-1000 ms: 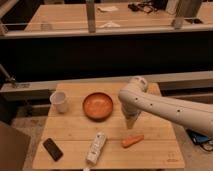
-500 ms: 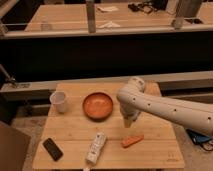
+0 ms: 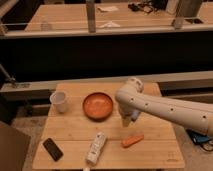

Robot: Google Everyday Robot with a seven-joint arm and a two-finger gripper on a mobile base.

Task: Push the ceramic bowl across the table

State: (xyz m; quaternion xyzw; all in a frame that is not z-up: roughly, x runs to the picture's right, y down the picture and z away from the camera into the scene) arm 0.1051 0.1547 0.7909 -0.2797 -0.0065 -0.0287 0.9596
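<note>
The ceramic bowl [image 3: 98, 106], round, shallow and glossy orange-brown, sits on the light wooden table [image 3: 155, 152] toward its back middle. My white arm reaches in from the right, bends above the table and points down. My gripper [image 3: 129, 120] hangs just right of the bowl's rim, low over the tabletop and close to the bowl. It does not touch the bowl.
A small white cup [image 3: 59, 101] stands left of the bowl. A black phone [image 3: 52, 149] lies front left, a white power strip at front middle, and a carrot [image 3: 132, 140] below the gripper. A longer wooden table [image 3: 65, 15] with metal posts lies behind.
The arm's wrist and gripper have shifted slightly left, closer to the bowl's right rim. The bowl and the other objects have not moved.
</note>
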